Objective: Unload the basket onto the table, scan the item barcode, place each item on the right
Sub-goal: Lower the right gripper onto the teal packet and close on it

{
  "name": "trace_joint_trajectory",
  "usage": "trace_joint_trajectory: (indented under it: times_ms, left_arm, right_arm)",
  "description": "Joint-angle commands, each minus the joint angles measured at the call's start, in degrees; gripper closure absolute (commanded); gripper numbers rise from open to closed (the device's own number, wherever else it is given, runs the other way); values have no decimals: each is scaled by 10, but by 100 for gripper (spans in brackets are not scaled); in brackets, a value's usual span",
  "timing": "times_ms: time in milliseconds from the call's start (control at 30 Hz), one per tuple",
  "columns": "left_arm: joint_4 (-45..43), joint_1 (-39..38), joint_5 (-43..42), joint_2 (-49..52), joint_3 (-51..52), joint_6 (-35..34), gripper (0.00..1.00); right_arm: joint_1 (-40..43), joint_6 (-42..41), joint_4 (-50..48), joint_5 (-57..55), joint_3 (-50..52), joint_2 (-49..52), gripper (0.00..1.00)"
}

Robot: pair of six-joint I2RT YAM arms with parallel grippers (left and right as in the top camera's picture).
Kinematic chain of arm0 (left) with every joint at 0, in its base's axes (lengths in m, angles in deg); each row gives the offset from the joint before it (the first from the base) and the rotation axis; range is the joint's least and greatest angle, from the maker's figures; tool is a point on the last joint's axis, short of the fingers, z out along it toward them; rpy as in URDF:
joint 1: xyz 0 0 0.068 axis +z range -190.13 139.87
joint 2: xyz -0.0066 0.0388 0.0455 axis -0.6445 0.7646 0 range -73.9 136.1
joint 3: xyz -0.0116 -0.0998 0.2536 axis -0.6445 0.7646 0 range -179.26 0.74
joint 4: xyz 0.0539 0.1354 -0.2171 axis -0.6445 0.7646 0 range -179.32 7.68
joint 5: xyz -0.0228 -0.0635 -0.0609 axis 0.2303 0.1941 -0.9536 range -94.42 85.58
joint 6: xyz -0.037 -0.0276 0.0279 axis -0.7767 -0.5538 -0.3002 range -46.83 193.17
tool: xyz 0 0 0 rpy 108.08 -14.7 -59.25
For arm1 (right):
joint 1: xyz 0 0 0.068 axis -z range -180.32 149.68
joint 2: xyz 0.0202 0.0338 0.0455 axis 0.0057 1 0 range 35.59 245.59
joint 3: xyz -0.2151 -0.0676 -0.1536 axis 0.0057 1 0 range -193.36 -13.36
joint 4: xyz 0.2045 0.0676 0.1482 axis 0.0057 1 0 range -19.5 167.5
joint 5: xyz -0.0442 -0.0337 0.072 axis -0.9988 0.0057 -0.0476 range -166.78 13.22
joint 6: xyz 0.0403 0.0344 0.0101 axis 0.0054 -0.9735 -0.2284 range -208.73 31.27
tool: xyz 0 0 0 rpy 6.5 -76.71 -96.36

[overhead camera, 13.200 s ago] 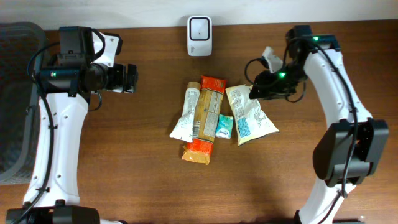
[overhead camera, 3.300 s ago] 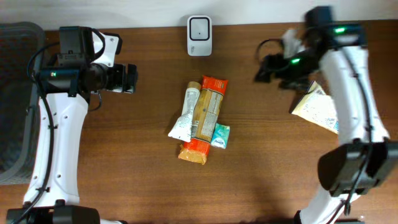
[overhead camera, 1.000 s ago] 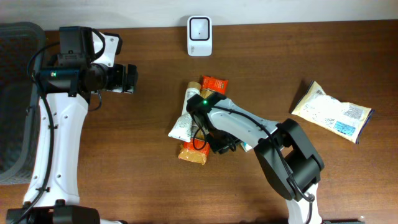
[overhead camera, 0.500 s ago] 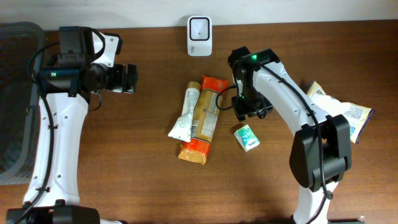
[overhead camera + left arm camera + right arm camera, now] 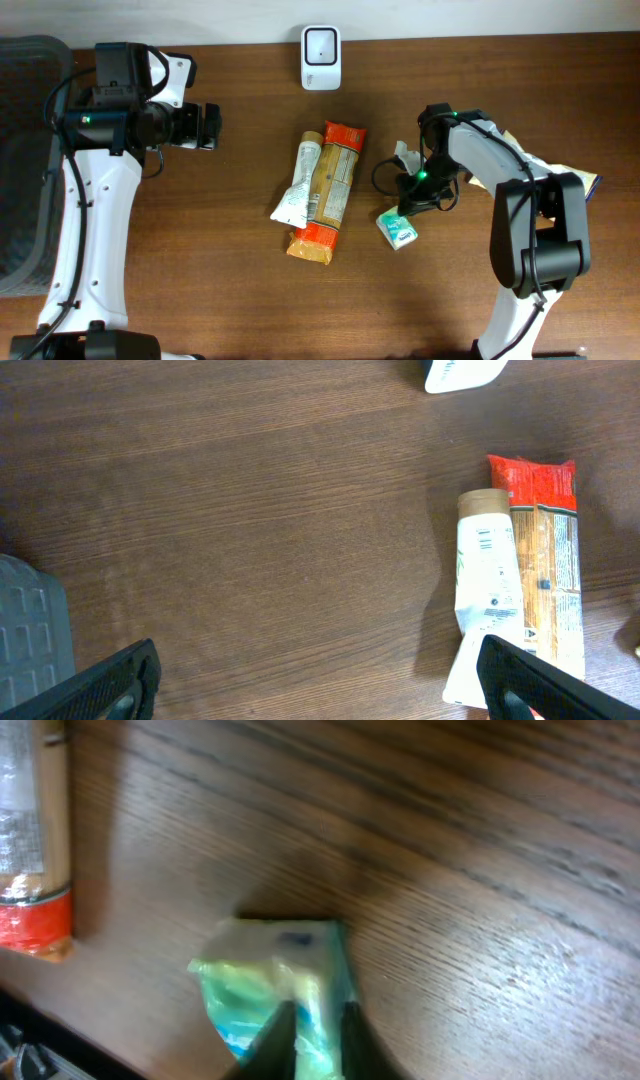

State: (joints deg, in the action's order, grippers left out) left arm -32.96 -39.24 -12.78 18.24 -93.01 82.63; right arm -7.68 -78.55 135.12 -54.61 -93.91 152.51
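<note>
Pinching the small teal packet (image 5: 398, 229) at one end, the right gripper (image 5: 315, 1030) is being kept low over the table (image 5: 200, 270). Its fingers are being pressed together on the wrapper, which is being creased between them in the right wrist view. The grip is being taken at the edge, probably so that the printed faces are being left uncovered for the white scanner (image 5: 321, 44), which is standing well apart at the far side of the table. The packet is lying on the wood, or is being raised barely off it, just to the right of the other goods; which of the two cannot be told. It is being judged light and floppy, so some drooping is to be expected once it is carried.

The white tube (image 5: 299, 183) and the orange-ended bar (image 5: 330, 190) are lying side by side, touching, in the middle, and are being left alone. The left gripper (image 5: 210, 127) is being held spread wide and empty over bare wood on the left, apparently being kept out of the way.

The work is being done on dark brown wood with a plain grain, and a little glare is being caught in the wrist view. A grey basket (image 5: 25, 150) is sitting at the left edge. Nothing of the room beyond the table is being shown but a thin light strip of wall past the far edge.
</note>
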Motion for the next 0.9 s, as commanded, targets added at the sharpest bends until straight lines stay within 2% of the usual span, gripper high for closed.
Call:
trace_joint_trajectory:
  times_ms: [0,233,267,300,333,367,400,467,600,800,867]
  left_arm:
    - [-1,3,-2,-4,-7,7,1]
    - [-1,3,-2,-4,-7,7,1]
    - [-1,3,-2,-4,-7,7,1]
    - [-1,3,-2,-4,-7,7,1]
    - [-1,3,-2,-4,-7,7,1]
    - [-1,3,-2,-4,-7,7,1]
    - [-1,3,-2,-4,-7,7,1]
    - [-1,3,-2,-4,-7,7,1]
    - [-1,3,-2,-4,-7,7,1]
    - [-1,3,-2,-4,-7,7,1]
    - [-1,3,-2,-4,-7,7,1]
  right_arm:
    - [3,15,1,34,4,-11,96]
    - [3,14,61,7,-70,-57,96]
    - [3,14,73,-24,-70,-58,76]
    - [3,19,76,-50,-59,-57,62]
    - [3,35,75,-55,-41,-57,55]
    - [3,46,70,-55,-21,-56,53]
    - [4,46,60,-55,-3,-56,55]
    - [4,46,33,-28,30,-56,66]
    - [4,46,-30,15,95,-56,76]
    - [3,43,-59,64,122,-56,78]
    - [3,38,-74,70,132,-56,88]
